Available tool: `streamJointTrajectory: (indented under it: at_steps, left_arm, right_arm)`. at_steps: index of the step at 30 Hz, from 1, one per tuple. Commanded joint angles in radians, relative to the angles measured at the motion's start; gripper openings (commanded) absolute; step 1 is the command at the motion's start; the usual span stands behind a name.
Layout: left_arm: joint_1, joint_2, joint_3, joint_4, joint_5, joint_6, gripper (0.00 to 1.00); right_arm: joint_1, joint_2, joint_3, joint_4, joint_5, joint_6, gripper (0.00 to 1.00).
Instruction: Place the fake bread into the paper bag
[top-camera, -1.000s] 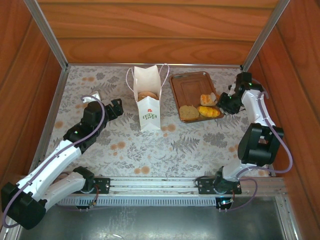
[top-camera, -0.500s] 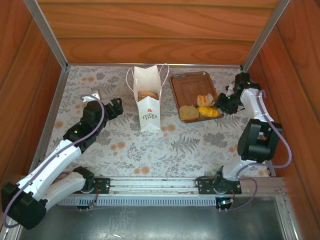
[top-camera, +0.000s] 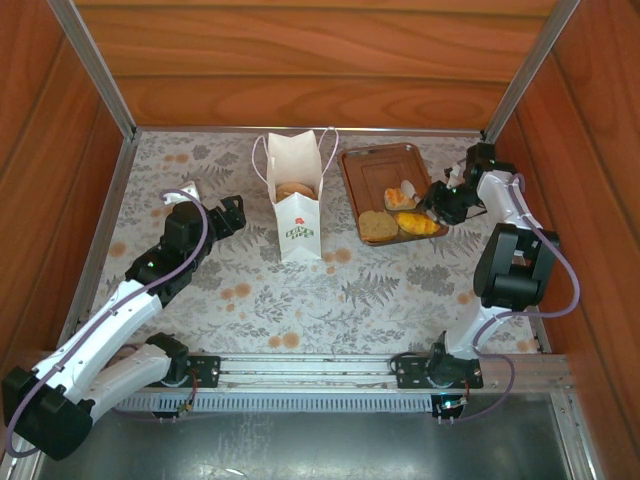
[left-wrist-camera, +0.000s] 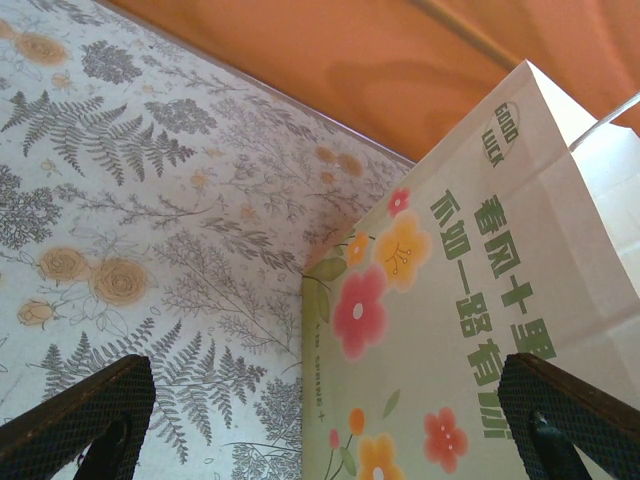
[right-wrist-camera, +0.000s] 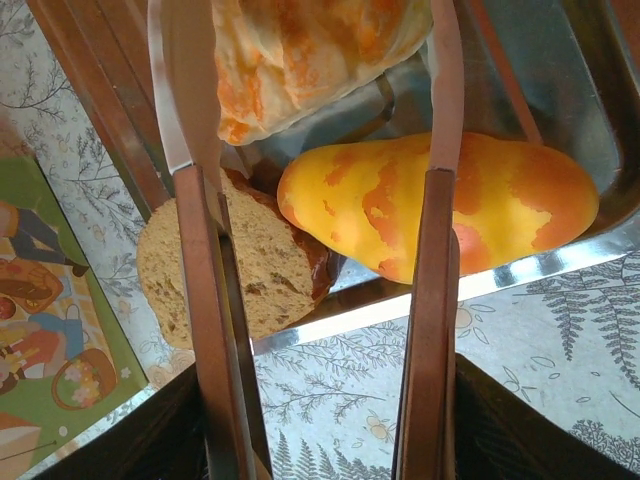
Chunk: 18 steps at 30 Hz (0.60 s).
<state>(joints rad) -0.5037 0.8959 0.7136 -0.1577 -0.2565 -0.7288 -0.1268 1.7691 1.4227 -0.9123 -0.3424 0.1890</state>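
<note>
While the paper bag (top-camera: 297, 225) stands upright mid-table with 1 bun (top-camera: 295, 189) inside, the tray (top-camera: 368, 165) just right of it carries 3 more pieces of fake bread (top-camera: 378, 224). The left gripper (top-camera: 234, 214) hangs spread beside the bag. The right gripper (top-camera: 425, 200), nearer, straddles the flaky pastry (right-wrist-camera: 320, 45) lying crosswise between its fingers; pinching or not, I can't tell.
</note>
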Motion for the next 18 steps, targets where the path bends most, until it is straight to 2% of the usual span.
streamJointTrajectory:
  at_steps: [1,7,18]
  left_arm:
    - [0.005,-0.011,0.030,-0.005,0.007,0.014,0.94]
    - [0.005,-0.012,0.027,-0.005,0.012,0.010,0.94]
    - [0.008,-0.015,0.026,-0.006,0.013,0.005,0.94]
  right_arm:
    - [-0.008,-0.055,0.032,-0.018,-0.010,-0.011,0.59]
    - [-0.014,-0.093,0.026,-0.065,0.108,-0.035,0.55]
    - [-0.022,-0.078,0.013,-0.094,0.127,-0.095,0.49]
